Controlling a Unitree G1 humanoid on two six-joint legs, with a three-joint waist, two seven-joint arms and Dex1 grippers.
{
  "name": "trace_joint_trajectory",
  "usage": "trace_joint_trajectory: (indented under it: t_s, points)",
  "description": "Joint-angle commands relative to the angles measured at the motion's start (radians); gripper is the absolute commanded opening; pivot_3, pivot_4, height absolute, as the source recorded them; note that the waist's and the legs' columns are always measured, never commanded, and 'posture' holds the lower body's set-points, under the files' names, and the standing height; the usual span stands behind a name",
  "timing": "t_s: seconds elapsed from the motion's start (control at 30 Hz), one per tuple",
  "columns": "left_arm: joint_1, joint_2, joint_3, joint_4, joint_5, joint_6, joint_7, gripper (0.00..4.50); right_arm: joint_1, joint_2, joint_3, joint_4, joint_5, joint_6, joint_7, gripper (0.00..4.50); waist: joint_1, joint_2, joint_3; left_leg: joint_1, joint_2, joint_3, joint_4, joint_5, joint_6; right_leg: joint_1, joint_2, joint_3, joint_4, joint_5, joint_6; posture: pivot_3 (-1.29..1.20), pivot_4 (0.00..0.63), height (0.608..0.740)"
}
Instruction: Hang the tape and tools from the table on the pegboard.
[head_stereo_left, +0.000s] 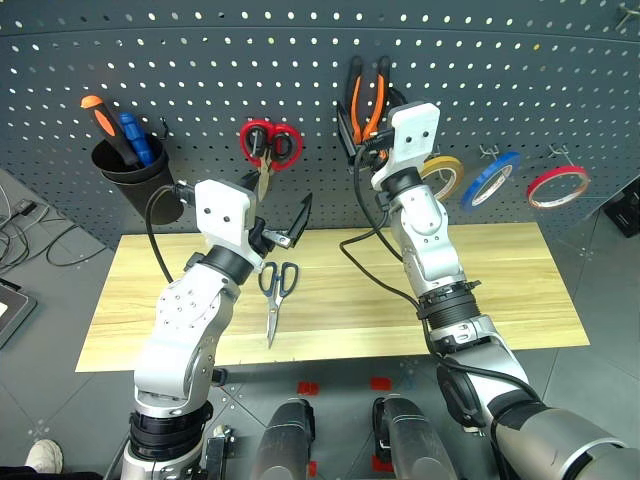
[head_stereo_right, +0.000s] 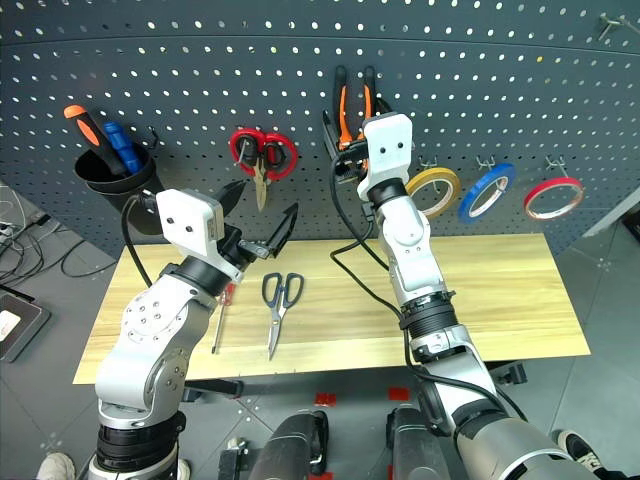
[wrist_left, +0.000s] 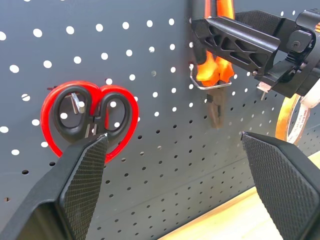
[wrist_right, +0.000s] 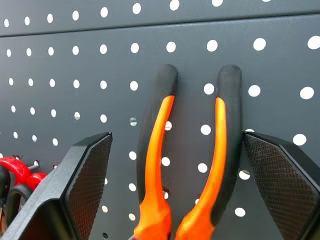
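The orange-and-black pliers (wrist_right: 155, 150) hang from a hook on the dark grey pegboard (head_stereo_left: 200, 60). My right gripper (wrist_right: 175, 142) is raised at them and open, one finger on each side of the handles. My left gripper (head_stereo_right: 260, 212) is open and empty above the left part of the table (head_stereo_left: 480, 280), facing the board. On the table lie the dark-handled scissors (head_stereo_left: 277, 283) and, beside my left arm, the slim red screwdriver (head_stereo_right: 220, 322). The thin red tape ring (head_stereo_left: 557, 186) hangs on a hook at the far right of the board.
A black cup (head_stereo_left: 130, 175) at the board's left holds orange and blue screwdrivers. Red-handled scissors (head_stereo_left: 270, 145) hang left of the pliers. Yellow (head_stereo_left: 443, 175) and blue (head_stereo_left: 490, 178) tape rings hang between the pliers and the red tape.
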Motion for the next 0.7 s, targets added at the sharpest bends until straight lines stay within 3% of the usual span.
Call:
trace_joint_trajectory:
  t_s: [0.03, 0.6, 0.7]
  points:
    - [0.013, 0.001, 0.005, -0.033, -0.001, -0.024, -0.006, 4.50, 0.013, -0.010, 0.005, -0.089, 0.046, 0.040, 0.068, 4.48, 0.000, 0.000, 0.000, 0.000, 0.000, 0.000, 0.000, 0.000, 0.000, 0.000, 0.000, 0.000, 0.000, 0.000, 0.000, -0.01, 0.235, 0.740]
    - [0.205, -0.013, 0.000, -0.153, 0.008, 0.029, 0.046, 4.50, 0.257, -0.252, 0.025, -0.600, 0.197, 0.429, 0.357, 4.48, -0.001, 0.000, 0.000, 0.000, 0.000, -0.001, 0.000, -0.001, 0.001, 0.001, -0.001, 0.002, 0.000, 0.000, 0.000, -0.06, 0.255, 0.740]
    - [0.266, -0.064, 0.006, -0.138, 0.075, 0.079, 0.162, 4.50, 0.336, -0.352, 0.058, -0.667, 0.266, 0.464, 0.541, 4.48, 0.000, 0.000, 0.000, 0.001, 0.000, -0.002, 0.000, -0.001, 0.002, 0.002, -0.001, 0.002, -0.001, 0.000, 0.000, -0.07, 0.272, 0.740]
